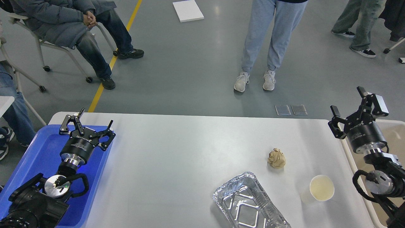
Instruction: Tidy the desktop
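Note:
The desktop (177, 158) is a wide white-grey tabletop with rounded corners. On its right half lie a crumpled brown paper ball (276, 158), an empty foil tray (248, 204) at the front edge and a white paper cup (321, 187). My left gripper (88, 122) is open and empty above the blue tray (38, 158) at the left edge. At the desktop's right edge, my right gripper (349, 106) hovers open and empty, well behind the cup.
A beige bin (394, 139) stands just past the right edge, under my right arm. People stand and sit on the grey floor beyond the far edge. Two small clear plates (290, 110) lie on the floor.

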### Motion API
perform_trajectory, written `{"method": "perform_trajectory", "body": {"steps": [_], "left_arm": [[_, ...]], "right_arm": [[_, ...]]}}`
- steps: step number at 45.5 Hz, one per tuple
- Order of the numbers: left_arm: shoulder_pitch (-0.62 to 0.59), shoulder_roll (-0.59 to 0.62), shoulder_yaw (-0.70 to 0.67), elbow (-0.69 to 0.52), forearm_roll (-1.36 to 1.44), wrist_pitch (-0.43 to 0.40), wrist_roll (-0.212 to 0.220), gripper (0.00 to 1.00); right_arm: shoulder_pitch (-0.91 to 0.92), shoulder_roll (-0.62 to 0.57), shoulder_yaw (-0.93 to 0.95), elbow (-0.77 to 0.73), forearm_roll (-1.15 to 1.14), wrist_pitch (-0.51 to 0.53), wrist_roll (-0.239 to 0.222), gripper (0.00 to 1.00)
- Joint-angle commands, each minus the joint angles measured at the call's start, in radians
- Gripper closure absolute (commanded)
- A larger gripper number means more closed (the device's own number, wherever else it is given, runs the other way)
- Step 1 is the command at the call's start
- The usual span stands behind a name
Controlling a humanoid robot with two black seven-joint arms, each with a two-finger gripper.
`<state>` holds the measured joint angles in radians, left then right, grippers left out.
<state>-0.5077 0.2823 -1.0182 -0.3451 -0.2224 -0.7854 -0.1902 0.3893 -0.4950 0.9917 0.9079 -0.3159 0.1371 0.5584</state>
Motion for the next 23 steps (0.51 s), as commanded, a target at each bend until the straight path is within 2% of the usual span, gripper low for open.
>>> {"method": "perform_trajectory", "body": {"steps": [1,23], "left_arm": [[0.000,0.000,0.001,0.000,0.000,0.000,0.000,0.00],[0.000,0.000,0.000,0.000,0.000,0.000,0.000,0.00]], "right_arm": [[0.006,0.004,-0.002,0.000,0.000,-0.002,0.000,0.00],[0.006,0.004,-0.001,0.000,0.000,-0.001,0.001,0.00]]}}
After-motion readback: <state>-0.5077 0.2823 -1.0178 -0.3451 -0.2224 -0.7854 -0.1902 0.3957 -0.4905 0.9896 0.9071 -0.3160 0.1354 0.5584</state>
